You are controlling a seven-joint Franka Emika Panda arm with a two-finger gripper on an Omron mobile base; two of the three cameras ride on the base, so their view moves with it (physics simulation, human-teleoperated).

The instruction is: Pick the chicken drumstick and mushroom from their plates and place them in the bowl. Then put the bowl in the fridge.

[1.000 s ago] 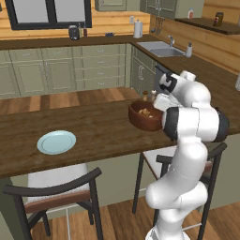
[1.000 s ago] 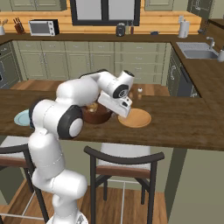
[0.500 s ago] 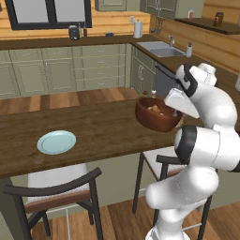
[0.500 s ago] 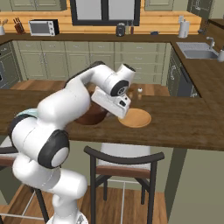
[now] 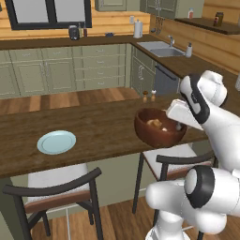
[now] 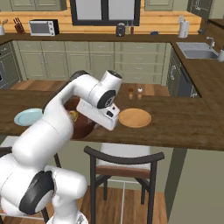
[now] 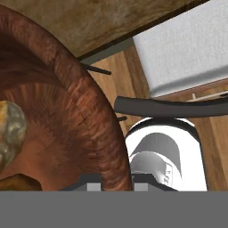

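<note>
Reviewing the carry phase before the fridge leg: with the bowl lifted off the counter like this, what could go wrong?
1. The gripper pinches the wooden bowl by one spot on its rim; it may tilt or slip.
2. The drumstick and mushroom lie loose inside; a tilt could spill them.
3. The bowl hangs past the counter edge above a chair; it could hit it.

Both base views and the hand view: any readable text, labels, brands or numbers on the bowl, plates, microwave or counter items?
None readable.
bowl: plain wood grain, no marking.
pale blue plate: blank.
tan plate: blank.
microwave: front too small to show any text.
Bottles by the sink: too small to tell.
</note>
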